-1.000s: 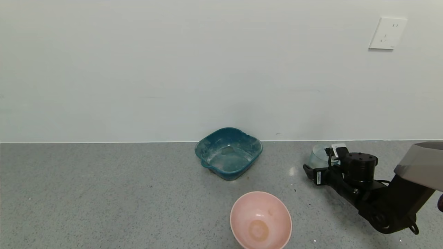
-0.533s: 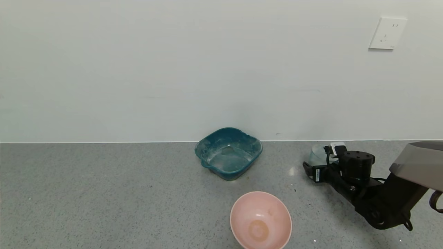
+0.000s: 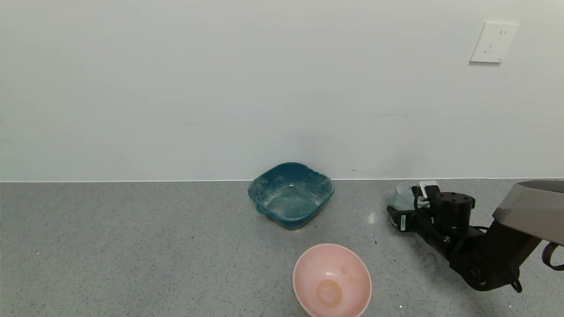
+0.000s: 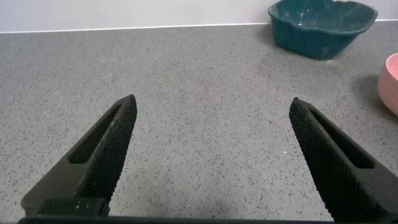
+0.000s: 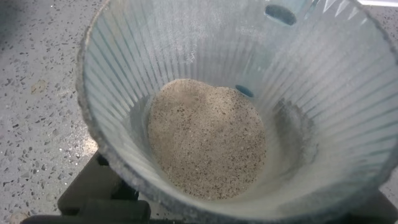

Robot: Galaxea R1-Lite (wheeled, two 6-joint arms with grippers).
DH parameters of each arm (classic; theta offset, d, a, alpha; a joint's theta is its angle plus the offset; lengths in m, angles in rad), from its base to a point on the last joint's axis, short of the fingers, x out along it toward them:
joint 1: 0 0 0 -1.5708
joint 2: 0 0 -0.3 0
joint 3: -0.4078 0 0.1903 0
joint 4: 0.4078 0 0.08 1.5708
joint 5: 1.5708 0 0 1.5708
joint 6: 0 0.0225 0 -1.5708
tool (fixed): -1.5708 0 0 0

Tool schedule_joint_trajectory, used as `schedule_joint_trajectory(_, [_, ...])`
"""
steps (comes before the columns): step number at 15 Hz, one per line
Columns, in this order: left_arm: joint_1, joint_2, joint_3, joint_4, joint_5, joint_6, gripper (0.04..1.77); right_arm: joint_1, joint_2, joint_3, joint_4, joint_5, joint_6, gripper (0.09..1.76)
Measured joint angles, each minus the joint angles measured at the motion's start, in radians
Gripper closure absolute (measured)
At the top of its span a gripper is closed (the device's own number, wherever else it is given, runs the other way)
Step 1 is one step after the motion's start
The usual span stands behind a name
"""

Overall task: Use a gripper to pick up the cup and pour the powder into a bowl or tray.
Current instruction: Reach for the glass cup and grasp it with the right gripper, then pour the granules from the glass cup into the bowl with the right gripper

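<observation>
The ribbed translucent cup [image 3: 403, 193] stands on the grey counter at the far right, near the wall. My right gripper [image 3: 409, 200] straddles it, a white pad [image 3: 425, 188] on its far side and a black finger on its near side, both against the wall of the cup. In the right wrist view the cup [image 5: 155, 56] fills the picture, with a heap of pale beige powder [image 5: 208, 140] in its bottom. The pink bowl [image 3: 308, 268] sits at the front centre, left of the right arm. My left gripper [image 4: 211, 102] is open and empty, well above bare counter.
A dark teal basin [image 3: 264, 182] with white residue stands by the wall at centre; it also shows in the left wrist view [image 4: 323, 28], with the pink bowl's edge [image 4: 390, 81] beside it. A wall socket [image 3: 493, 42] is at the upper right.
The right arm has shifted slightly back and to the left, and its fingers have drawn in a little around the cup. The bowl and the basin have not moved.
</observation>
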Motion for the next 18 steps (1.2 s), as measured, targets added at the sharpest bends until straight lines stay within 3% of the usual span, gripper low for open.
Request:
schedule_joint_trajectory(10, [0.0, 0.0, 0.0, 0.0, 0.0, 0.0, 0.05, 0.001, -0.021, 0.007, 0.004, -0.002, -0.006, 0.5])
schedule_joint_trajectory(18, [0.0, 0.0, 0.0, 0.0, 0.0, 0.0, 0.05, 0.002, -0.132, 0.028, 0.031, -0.001, -0.144, 0.5])
